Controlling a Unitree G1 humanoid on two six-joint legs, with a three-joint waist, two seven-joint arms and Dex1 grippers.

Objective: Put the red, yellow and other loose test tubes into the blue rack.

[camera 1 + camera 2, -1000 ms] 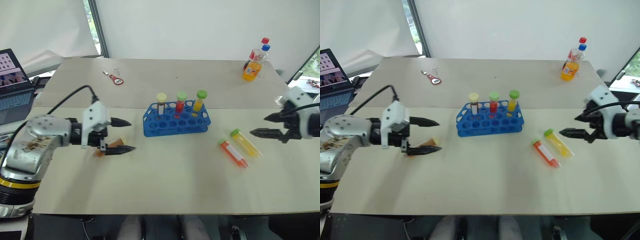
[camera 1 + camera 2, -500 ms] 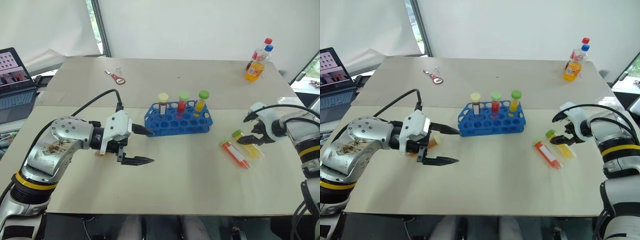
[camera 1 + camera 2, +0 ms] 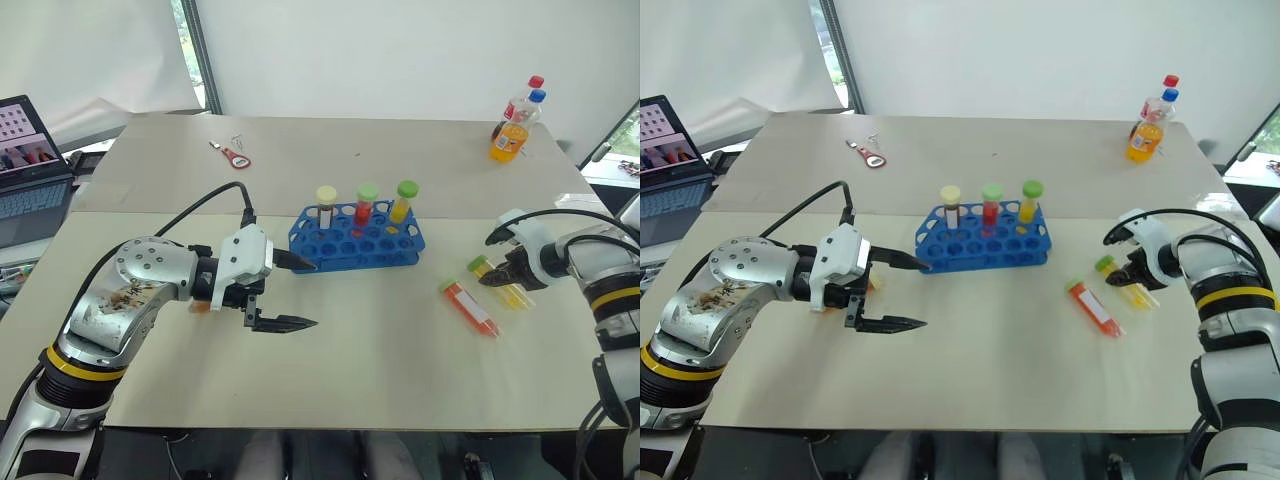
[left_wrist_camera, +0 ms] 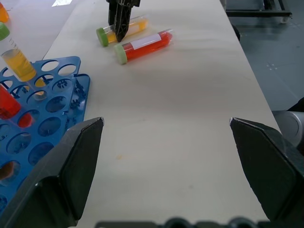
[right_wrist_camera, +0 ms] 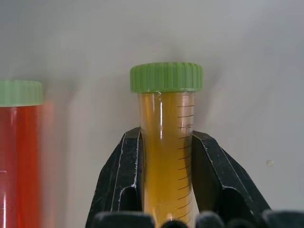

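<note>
The right end effector [image 5: 164,180] has just closed, pinching the yellow tube [image 5: 166,142], which lies on the bench [image 3: 380,340] beside the red tube [image 3: 470,307]. It looks ready to lift toward the blue rack [image 3: 355,240]. The left end effector [image 3: 300,293] hangs spread near the rack.

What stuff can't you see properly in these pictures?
- A small orange-brown object on the table in the left eye view: the left gripper and its wrist hide most of it.
- The blue plastic tube rack: cut off by the left wrist view's edge.
- The red-liquid tube: blurred and cut off in the right wrist view.
- The laptop screen: too small to read.
</note>
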